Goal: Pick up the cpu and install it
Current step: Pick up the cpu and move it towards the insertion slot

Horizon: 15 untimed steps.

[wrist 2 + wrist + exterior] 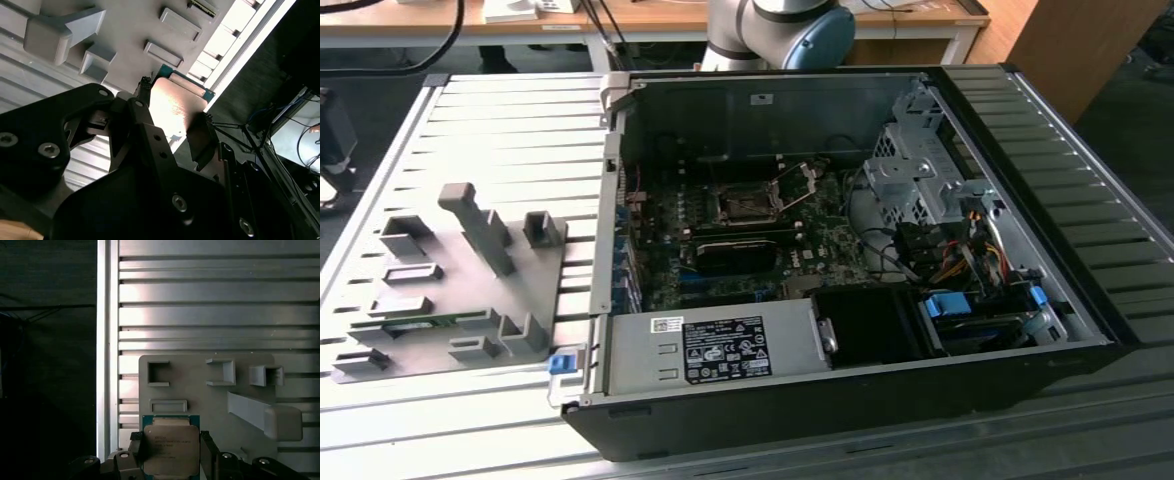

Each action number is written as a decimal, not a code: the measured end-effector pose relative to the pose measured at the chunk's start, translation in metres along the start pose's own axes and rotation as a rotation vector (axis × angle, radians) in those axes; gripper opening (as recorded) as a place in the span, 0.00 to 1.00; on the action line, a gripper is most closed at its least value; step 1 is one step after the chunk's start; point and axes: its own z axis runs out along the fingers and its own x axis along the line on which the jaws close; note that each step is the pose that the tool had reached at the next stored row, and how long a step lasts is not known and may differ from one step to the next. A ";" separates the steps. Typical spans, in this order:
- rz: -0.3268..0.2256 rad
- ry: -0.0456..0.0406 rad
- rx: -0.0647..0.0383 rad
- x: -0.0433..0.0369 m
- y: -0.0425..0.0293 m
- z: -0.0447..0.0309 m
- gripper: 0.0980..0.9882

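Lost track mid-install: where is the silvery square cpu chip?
In the first wrist view, the silvery square cpu chip sits between the fingers, at the grey holder plate's edge.

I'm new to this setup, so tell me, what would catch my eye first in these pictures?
The open computer case dominates the exterior view, its motherboard socket open. In both wrist views the tool clasps the cpu by two edges, over the grey holder plate.

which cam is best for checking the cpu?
First wrist view: the cpu faces the camera squarely, metal top and green edge clear, between the fingers. Second wrist view has it oblique, under glare, fingers covering part. Exterior view covers the holder plate and open case.
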 end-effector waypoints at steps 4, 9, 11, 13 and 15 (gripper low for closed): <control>0.000 -0.0002 0.000 0.0002 0.0021 -0.0081 0.50; 0.000 -0.0008 0.000 0.0004 0.0044 -0.0183 0.50; 0.000 -0.0009 0.000 0.0005 0.0053 -0.0224 0.50; 0.000 -0.0011 0.000 0.0006 0.0064 -0.0267 0.50; 0.000 -0.0012 0.000 0.0007 0.0074 -0.0313 0.50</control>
